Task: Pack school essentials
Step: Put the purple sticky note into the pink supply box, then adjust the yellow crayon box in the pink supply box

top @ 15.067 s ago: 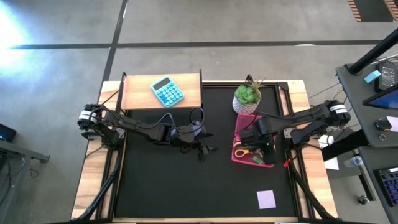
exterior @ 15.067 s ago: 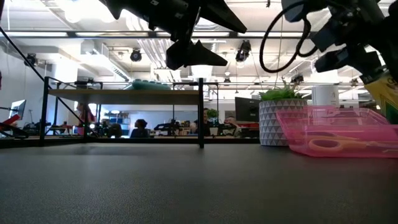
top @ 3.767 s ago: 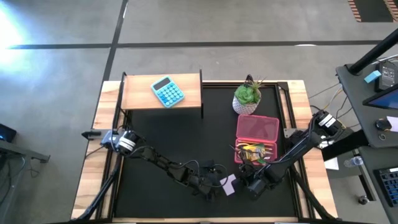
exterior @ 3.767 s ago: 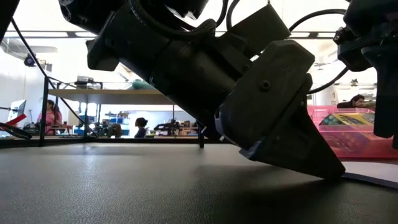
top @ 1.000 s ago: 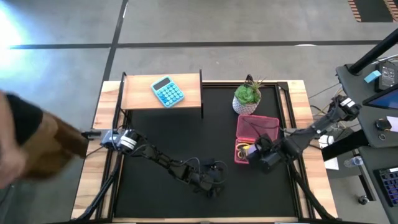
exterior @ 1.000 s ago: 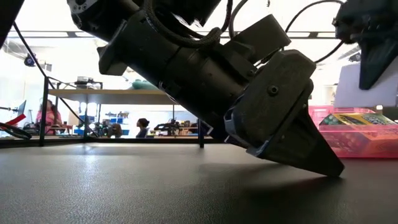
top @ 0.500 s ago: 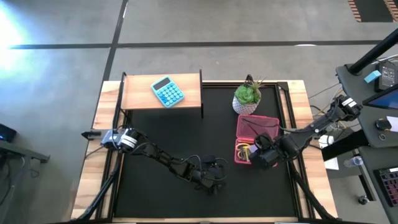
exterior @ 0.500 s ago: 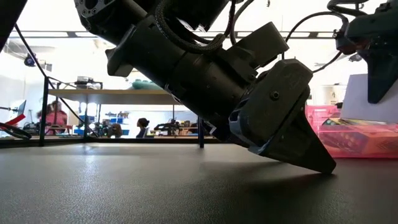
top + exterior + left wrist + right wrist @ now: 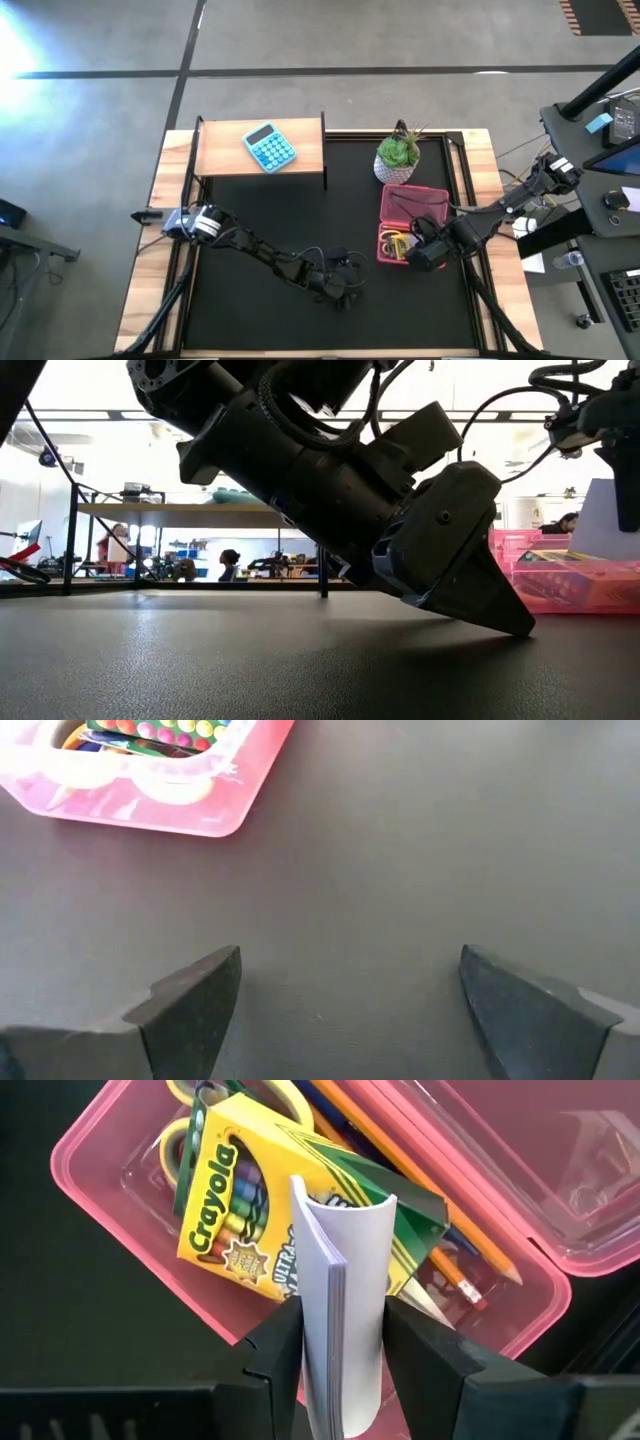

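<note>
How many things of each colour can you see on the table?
Pink: 1, the pencil box
Blue: 1, the calculator
Green: 1, the plant
Yellow-green: 1, the crayon box
Lilac-white: 1, the notepad held in the right gripper
Total: 5, not counting the other things in the case

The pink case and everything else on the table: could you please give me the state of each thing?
pink case: lid open, part-filled
crayon box: lying in the case, closed
scissors: in the case, under the crayon box
notepad: bent, clamped upright over the case
right gripper: shut on the notepad
left gripper: open, empty, low over the mat
calculator: on the wooden shelf
plant: upright beside the case
</note>
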